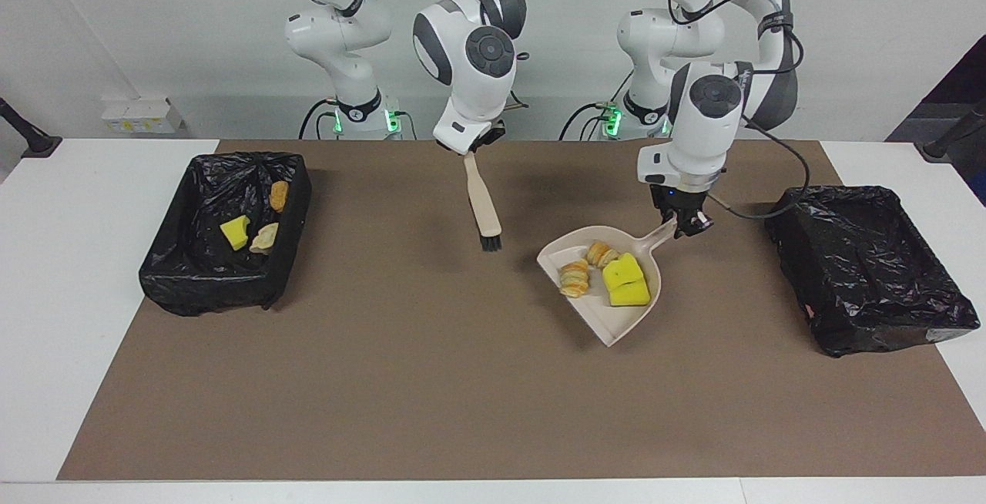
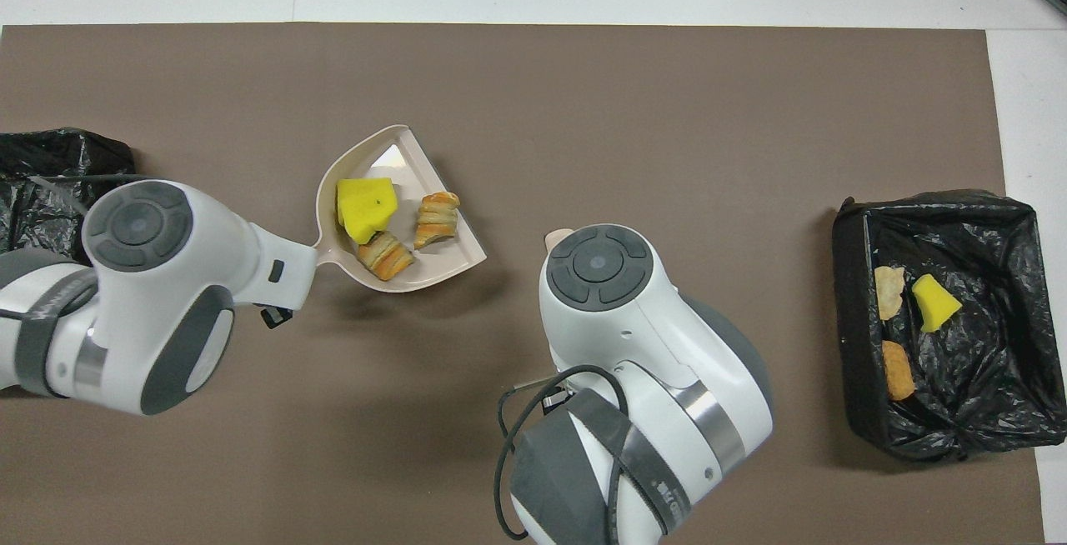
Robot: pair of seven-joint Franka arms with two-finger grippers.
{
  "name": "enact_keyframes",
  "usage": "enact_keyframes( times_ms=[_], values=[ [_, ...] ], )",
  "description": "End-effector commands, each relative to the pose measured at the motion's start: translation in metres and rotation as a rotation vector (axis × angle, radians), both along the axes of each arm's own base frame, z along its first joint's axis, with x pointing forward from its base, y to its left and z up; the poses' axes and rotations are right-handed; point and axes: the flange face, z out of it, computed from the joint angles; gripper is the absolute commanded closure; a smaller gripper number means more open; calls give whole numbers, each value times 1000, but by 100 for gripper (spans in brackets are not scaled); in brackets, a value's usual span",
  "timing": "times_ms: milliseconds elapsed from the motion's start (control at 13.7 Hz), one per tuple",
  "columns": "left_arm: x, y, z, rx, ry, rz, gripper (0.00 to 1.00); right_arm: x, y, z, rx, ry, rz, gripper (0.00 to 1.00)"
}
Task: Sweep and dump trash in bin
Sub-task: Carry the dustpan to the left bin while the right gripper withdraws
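Note:
My left gripper (image 1: pixel 682 220) is shut on the handle of a cream dustpan (image 1: pixel 601 315), which sits low over the brown mat near the middle. In the pan lie trash pieces: two yellow sponge chunks (image 1: pixel 625 279) and two tan croissant-like lumps (image 1: pixel 574 278). They also show in the overhead view, the sponge (image 2: pixel 363 207) chunks and the lumps (image 2: pixel 437 218). My right gripper (image 1: pixel 471 148) is shut on a cream hand brush (image 1: pixel 484 207). The brush hangs bristles down over the mat, apart from the pan, toward the right arm's end. The overhead view hides it except its handle tip (image 2: pixel 557 238).
A black-bagged bin (image 1: pixel 208 288) at the right arm's end of the table holds a yellow chunk (image 1: pixel 235 232) and two tan lumps. A second black-bagged bin (image 1: pixel 886 327) stands at the left arm's end, beside the dustpan; no trash shows in it.

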Motion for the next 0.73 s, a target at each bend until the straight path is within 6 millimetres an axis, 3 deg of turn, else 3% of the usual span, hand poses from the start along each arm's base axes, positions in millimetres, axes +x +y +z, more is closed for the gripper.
enact_keyframes(
  times_ms=[0,219,365,656],
  values=[
    [8,48,48,-14,32,-27,100,-24,-10,0,1,23,-41,100],
    [21,125,72,-20,62,-51,100,-47,-1,-4,15,62,-65,100],
    [34,188,86,-37,99,-71,100,-72,28,-18,-21,64,-84,100],
    [46,315,119,-55,107,-22,100,-100,63,-39,20,115,-216,100]
  ],
)
